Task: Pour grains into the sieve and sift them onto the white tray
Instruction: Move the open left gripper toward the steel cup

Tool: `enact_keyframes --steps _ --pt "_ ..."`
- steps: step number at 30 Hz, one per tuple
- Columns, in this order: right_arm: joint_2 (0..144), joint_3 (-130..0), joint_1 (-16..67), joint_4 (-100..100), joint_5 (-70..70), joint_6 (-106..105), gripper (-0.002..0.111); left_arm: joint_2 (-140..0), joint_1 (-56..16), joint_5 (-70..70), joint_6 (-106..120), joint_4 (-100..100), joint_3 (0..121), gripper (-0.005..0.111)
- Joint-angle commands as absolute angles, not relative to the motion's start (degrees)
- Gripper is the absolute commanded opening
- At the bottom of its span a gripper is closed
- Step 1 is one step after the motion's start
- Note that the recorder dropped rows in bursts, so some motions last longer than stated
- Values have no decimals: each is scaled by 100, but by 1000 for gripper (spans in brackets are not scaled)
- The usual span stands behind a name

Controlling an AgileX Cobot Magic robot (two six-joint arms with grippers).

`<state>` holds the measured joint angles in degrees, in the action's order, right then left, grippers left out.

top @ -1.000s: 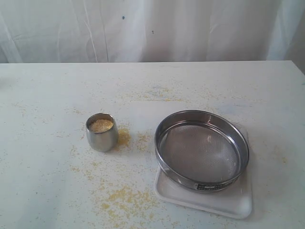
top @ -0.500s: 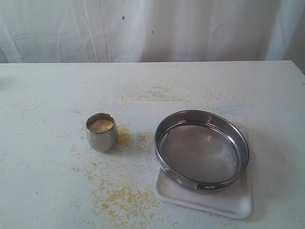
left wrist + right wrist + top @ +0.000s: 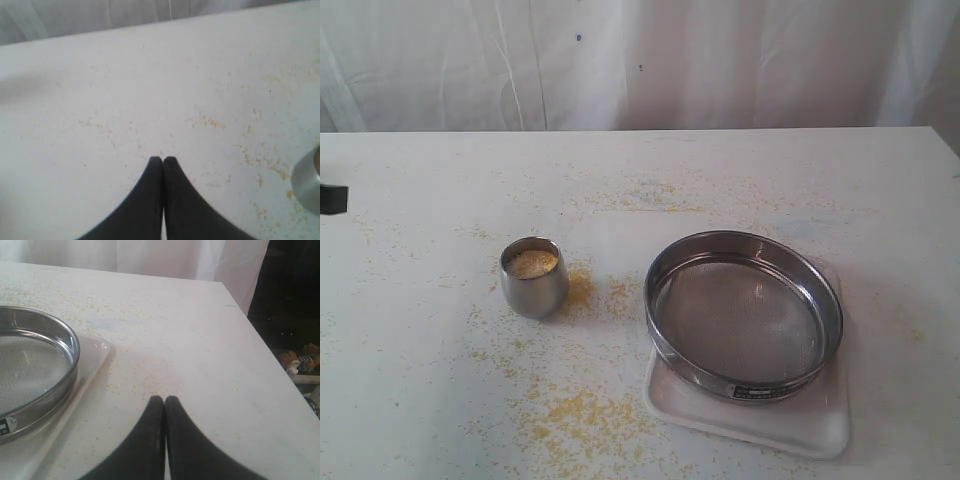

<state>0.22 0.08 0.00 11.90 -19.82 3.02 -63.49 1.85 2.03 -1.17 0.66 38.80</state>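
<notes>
- Nothing poured: my grains (image 3: 533, 263) sit in the steel cup (image 3: 534, 292), left of the empty sieve (image 3: 720, 385) resting on the white tray (image 3: 790, 430).
- My left gripper (image 3: 163, 160) and right gripper (image 3: 164, 399) are both closed, empty.

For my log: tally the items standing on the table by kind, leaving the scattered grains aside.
Steel containers: 2, the small rounded steel cup holding pale grains, and the wide round steel mesh sieve.
White trays: 1, the flat white rectangular tray under the sieve.
Total: 3.
</notes>
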Motion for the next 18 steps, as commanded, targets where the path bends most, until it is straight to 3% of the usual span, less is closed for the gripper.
enact_keyframes --steps 1,9,11,15,18 --pt "0 0 0 1225 -1972 344 0 -6681 131 722 -224 0 3618 0" --pt "0 0 0 1225 -1972 344 0 -7433 172 4009 -883 55 2872 0" --pt "0 0 0 1225 -1972 344 0 -7741 237 4269 -1236 125 2874 0" --pt "0 0 0 1225 -1972 344 0 -8363 449 4637 -2086 1475 2874 0" --pt "0 0 0 1225 -1972 344 0 -8830 628 5765 -3038 2831 2884 0"
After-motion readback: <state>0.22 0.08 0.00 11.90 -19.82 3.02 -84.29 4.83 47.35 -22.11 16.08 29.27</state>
